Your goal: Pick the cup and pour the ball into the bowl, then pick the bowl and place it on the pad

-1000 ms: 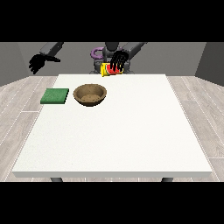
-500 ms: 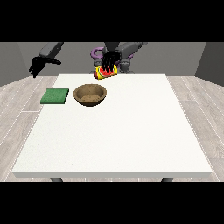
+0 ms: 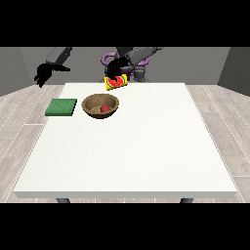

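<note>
No text, label, brand, number or sign can be read anywhere in the front view. The yellow and red cup [image 3: 116,82], the brown bowl [image 3: 100,106], the green pad [image 3: 61,107] and the white bench [image 3: 146,141] all show plain surfaces with no lettering (the cup's red and yellow areas are colour only, not a mark that can be read).

**Non-task surroundings**

Large white table [image 3: 146,146], square top, dark legs just visible under its near edge. Light grey wood-plank floor [image 3: 222,112] around it on both sides. Plain grey wall [image 3: 195,63] behind.
</note>
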Controlling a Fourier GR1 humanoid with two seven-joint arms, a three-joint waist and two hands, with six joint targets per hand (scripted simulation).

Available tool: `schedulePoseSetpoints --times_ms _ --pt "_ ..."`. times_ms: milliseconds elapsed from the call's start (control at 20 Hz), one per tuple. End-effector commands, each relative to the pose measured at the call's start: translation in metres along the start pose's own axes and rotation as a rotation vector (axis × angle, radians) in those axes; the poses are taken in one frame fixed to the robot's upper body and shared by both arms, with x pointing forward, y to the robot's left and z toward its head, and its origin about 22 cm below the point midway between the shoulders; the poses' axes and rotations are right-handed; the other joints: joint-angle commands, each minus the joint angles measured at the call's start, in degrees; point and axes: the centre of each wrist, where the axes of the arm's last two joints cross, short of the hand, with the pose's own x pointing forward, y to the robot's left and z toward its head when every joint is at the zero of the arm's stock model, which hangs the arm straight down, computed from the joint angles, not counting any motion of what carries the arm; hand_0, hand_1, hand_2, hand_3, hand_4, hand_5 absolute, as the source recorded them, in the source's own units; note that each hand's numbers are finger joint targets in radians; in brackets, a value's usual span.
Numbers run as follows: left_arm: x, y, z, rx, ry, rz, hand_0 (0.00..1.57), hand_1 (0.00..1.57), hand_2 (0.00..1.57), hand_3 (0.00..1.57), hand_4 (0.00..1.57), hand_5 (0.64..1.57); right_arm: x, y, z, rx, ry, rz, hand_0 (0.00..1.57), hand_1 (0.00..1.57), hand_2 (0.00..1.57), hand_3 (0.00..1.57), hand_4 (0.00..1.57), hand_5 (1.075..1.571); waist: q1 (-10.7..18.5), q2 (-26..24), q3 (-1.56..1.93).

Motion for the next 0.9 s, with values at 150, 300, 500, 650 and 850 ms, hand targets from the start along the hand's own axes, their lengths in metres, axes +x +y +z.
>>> schedulePoseSetpoints --times_ms 150,300,500,650,850 --pt "-0.004 0.027 -0.024 -0.036 -0.094 -0.256 1.51 1.51 1.57 1.57 1.2 1.443 -0.011 -0.009 0.014 0.003 0.039 -0.005 0.0 0.0 0.0 0.17 0.0 1.516 -0.35 -2.84 0.01" --pt "-0.006 0.038 -0.03 -0.002 -0.107 -0.298 1.55 1.55 1.57 1.57 1.19 1.466 -0.013 -0.006 0.013 -0.014 0.054 -0.006 0.0 0.0 0.0 0.21 0.0 1.517 0.39 -2.25 -0.02" --pt "0.0 0.055 -0.026 0.029 -0.106 -0.286 1.5 1.5 1.57 1.57 1.21 1.455 -0.005 -0.029 0.017 -0.047 0.002 0.001 0.0 0.0 0.0 0.28 0.0 1.517 2.1 -0.15 0.0" --pt "-0.006 0.056 -0.029 -0.004 -0.111 -0.268 1.52 1.52 1.57 1.57 1.2 1.462 -0.017 -0.009 0.014 -0.008 0.115 -0.06 0.0 0.0 0.0 0.0 0.43 1.555 2.05 -1.86 -0.02" --pt "-0.061 0.049 -0.02 0.125 0.087 0.132 0.0 0.0 1.57 1.57 1.27 1.452 -0.021 -0.023 0.028 -0.052 0.137 -0.062 0.0 0.0 0.0 0.0 0.48 1.561 7.51 -0.63 -0.23"
